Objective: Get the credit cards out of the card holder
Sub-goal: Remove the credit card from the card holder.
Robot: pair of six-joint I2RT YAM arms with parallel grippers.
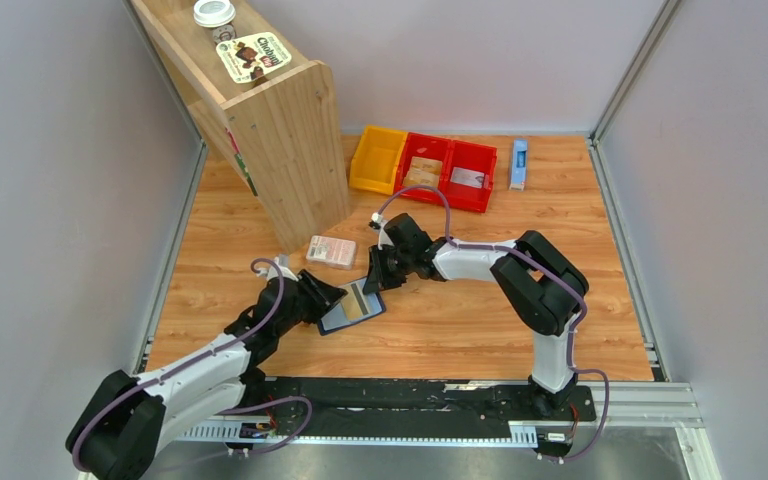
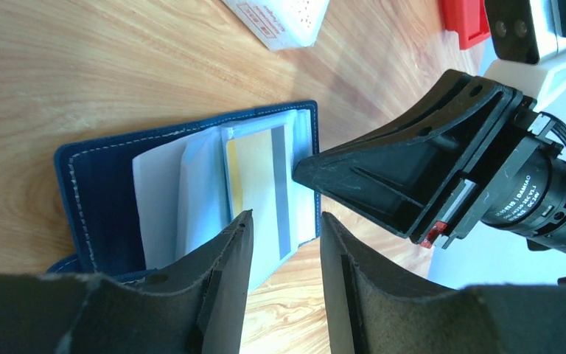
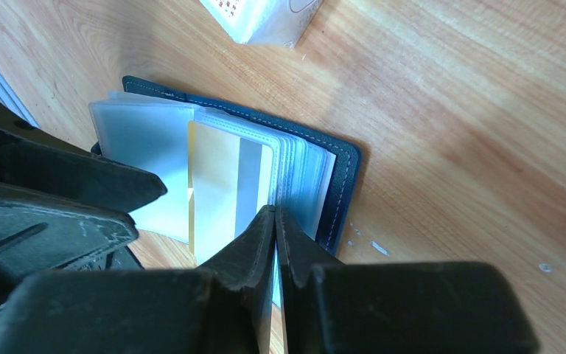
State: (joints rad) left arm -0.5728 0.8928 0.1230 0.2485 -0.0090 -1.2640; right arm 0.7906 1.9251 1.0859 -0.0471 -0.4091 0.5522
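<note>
Right now the small navy-blue bifold card holder (image 1: 355, 316) lies open and flat on the light wooden table (image 1: 560, 300), a little left of centre and just below the middle of the overhead view, with both arm tips meeting over it. Its stack of clear plastic sleeves (image 3: 144, 140) faces up. On top sits a thin tan-yellow card (image 1: 358, 303) with a grey stripe down its length; whether it is fully tucked into a sleeve I cannot tell.

The left gripper (image 1: 328, 298) reaches in from the lower left. In its wrist view its dark fingers (image 2: 228, 251) stand spread with a clear gap, and the near edge of the card (image 2: 261, 169) shows in that gap; they pinch nothing.

The right gripper (image 1: 373, 282) comes in from the right, its tip at the holder's upper right edge. In its own wrist view it (image 3: 274, 214) is pressed together to a thin seam right at the edge of the sleeves beside the card (image 3: 221, 184); whether a sleeve is caught in the seam I cannot tell.

Just above the holder lies a pink-and-white packet (image 1: 331, 251), at the foot of a tall wooden shelf unit (image 1: 290, 140). Along the top of the table stand a yellow plastic bin (image 1: 365, 172), two red plastic bins (image 1: 440, 190) and a slim blue-and-white box (image 1: 519, 164).
</note>
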